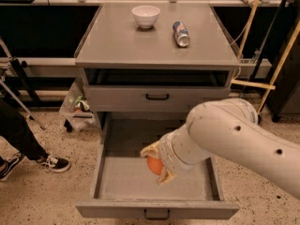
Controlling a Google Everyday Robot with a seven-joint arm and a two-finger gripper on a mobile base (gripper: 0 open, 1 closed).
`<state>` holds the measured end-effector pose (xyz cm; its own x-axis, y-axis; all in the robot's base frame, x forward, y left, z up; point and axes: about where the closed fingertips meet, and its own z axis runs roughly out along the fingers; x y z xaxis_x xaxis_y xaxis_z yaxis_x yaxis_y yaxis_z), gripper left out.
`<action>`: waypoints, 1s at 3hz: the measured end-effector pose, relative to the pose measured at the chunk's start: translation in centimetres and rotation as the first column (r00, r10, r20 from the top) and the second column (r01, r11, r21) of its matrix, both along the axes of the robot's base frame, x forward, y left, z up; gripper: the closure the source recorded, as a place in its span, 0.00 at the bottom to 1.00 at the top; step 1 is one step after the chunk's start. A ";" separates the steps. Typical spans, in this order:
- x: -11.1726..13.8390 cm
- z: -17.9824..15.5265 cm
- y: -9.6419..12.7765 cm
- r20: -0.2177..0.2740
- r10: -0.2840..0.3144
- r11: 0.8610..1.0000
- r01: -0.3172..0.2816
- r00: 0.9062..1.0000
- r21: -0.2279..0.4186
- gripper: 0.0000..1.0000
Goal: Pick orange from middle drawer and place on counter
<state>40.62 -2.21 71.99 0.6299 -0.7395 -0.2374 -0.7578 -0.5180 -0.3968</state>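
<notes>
Lighting: even, overhead, moderately bright. Bowl palest; faint glare on can (181, 33). Deep shade in the open slot (157, 77) beneath. Middle drawer (122, 184): rear floor shaded, front lighter. Gripper (158, 164), clasping orange (152, 166) over that floor, top-lit.
</notes>
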 end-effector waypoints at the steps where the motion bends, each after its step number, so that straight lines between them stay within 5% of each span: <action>1: 4.7 2.7 2.1 0.028 0.032 0.999 -0.033 0.999 0.002 1.00; 2: 9.9 5.5 2.3 0.023 0.045 0.994 -0.042 0.999 -0.097 1.00; 3: 15.3 9.5 1.6 0.070 0.028 0.972 -0.011 0.997 -0.236 1.00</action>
